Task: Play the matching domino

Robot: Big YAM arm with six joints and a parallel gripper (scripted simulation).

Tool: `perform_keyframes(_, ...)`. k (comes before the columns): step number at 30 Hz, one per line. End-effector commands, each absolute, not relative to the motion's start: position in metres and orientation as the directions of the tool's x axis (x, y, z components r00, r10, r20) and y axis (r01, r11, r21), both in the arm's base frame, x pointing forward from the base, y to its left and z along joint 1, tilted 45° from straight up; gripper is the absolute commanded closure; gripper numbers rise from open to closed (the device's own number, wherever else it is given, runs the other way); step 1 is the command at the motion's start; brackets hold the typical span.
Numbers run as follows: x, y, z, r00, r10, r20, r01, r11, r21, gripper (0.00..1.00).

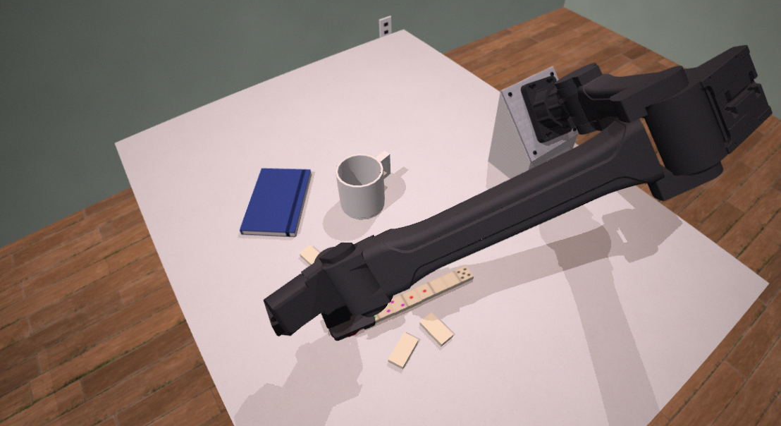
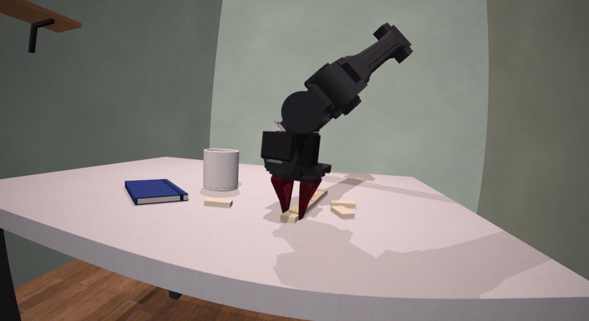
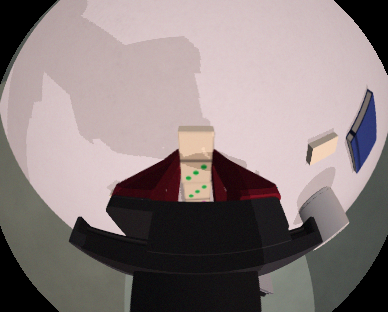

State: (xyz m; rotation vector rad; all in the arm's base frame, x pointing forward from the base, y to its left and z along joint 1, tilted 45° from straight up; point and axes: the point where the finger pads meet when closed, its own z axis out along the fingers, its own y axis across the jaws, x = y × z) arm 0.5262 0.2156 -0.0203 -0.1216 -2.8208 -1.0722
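Note:
The gripper points down, its red fingers shut on the sides of a face-up domino. That domino looks flat on the table, blank half outward, three-green-pip half toward the line. The line has three green pips at this end and a half with several black pips at the far end. The two appear in line and touching; a hair gap cannot be ruled out. One face-down domino lies on the mug's side. Two more, one nearer and one beside it, lie across the line.
A grey-white mug stands behind the single face-down domino. A blue notebook lies to the left of it. The arm reaches low over the line and hides part of it in the top view.

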Motion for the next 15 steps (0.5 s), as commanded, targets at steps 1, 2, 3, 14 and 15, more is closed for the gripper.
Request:
perform_keyframes(1,0.533,0.226,-0.007,-0.993,0.019,0.116,0.091,0.747,0.658,0.78)
perform_keyframes(2,0.533,0.226,-0.007,-0.993,0.019,0.116,0.091,0.747,0.658,0.78)
perform_keyframes(3,0.533,0.226,-0.007,-0.993,0.019,0.116,0.091,0.747,0.658,0.78)
perform_keyframes(14,0.532,0.222,-0.009,-0.992,0.024,0.121,0.098,0.747,0.658,0.78)
perform_keyframes(15,0.532,0.224,-0.008,-0.993,0.022,0.119,0.095,0.747,0.658,0.78)
